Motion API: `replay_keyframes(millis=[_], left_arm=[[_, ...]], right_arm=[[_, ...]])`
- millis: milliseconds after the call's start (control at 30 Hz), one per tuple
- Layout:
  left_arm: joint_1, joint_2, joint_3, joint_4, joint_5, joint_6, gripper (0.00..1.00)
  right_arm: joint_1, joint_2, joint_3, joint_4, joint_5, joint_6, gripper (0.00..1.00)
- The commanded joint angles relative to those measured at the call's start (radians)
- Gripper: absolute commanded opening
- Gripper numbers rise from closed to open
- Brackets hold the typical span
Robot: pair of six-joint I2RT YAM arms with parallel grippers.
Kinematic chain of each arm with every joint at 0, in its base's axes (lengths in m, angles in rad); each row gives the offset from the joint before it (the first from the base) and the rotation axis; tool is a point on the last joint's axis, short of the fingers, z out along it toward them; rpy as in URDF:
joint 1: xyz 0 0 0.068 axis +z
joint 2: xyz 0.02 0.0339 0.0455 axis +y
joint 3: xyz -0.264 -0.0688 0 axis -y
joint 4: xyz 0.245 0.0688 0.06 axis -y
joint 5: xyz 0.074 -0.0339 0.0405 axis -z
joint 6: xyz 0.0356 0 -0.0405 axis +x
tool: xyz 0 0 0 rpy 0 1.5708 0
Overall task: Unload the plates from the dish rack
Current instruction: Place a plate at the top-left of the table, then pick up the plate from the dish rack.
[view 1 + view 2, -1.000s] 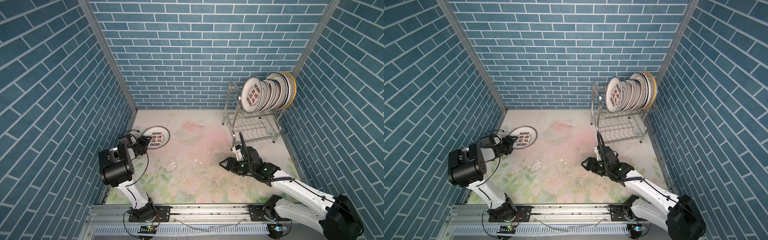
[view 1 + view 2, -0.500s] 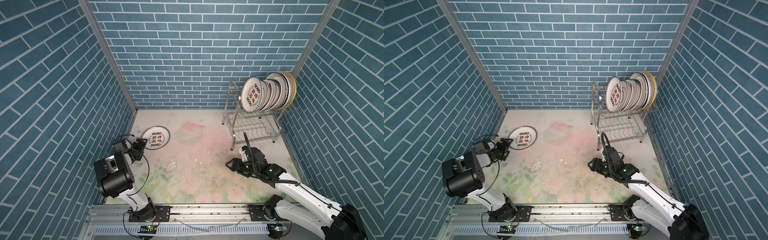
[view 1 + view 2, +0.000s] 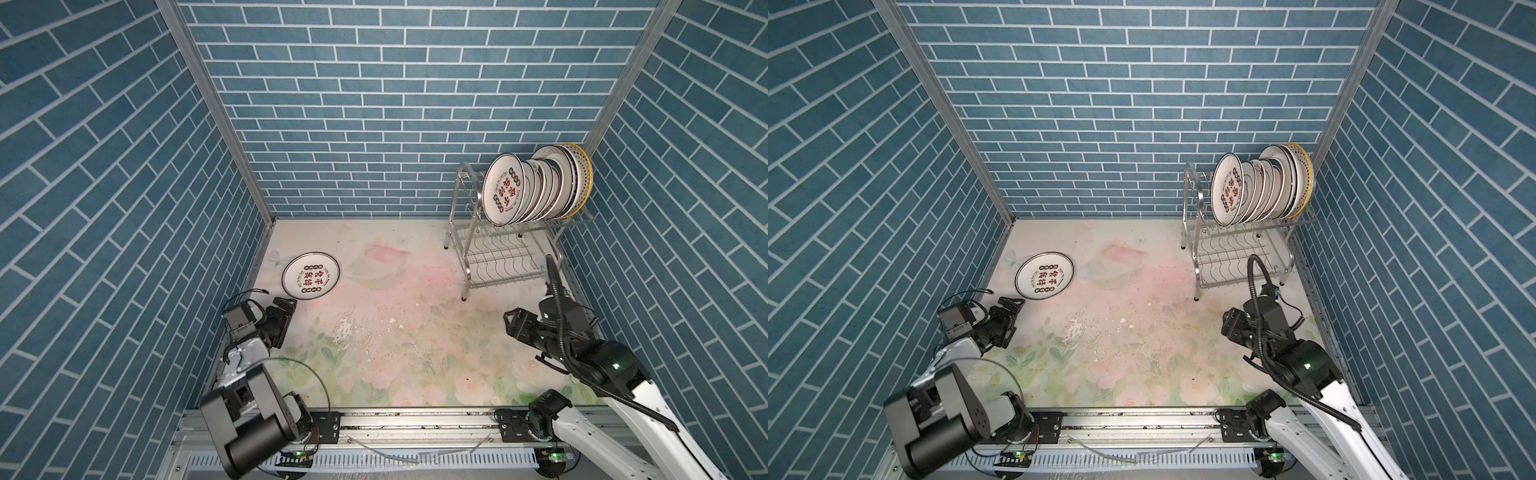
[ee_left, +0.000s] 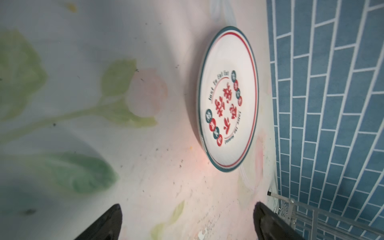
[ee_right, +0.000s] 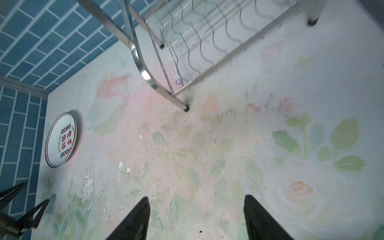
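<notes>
Left wrist view: left gripper (image 4: 187, 205) spread wide, empty; character-print plate (image 4: 227, 99) lies flat just ahead of it. The right gripper (image 5: 196, 197) is likewise parted, empty; dish rack (image 5: 145, 75) ahead and above. Recommended: raise it to the racked plates (image 3: 505, 189), pinch the front rim, lift straight up.

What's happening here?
The rack is being unloaded. One plate lies flat on the table, just ahead of the left gripper, which is open and empty. The other plates stand in the rack's upper tier. The right gripper, also open and empty, is near the rack's front leg.
</notes>
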Motion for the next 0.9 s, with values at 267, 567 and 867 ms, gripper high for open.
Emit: replay_keyframes(millis=[267, 567, 867], left_arm=[[-0.556, -0.187, 0.230, -0.373, -0.234, 0.035, 0.99], [-0.919, 0.023, 0.461, -0.335, -0.372, 0.049, 0.99], [-1.120, 0.176, 0.686, -0.418, -0.430, 0.097, 0.99]], right_arm=[[-0.005, 0.218, 0.603, -0.174, 0.308, -0.289, 0.77], [-0.006, 0.499, 0.932, -0.084, 0.259, -0.433, 0.79], [-0.060, 0.794, 1.230, -0.079, 0.185, -0.494, 0.75]])
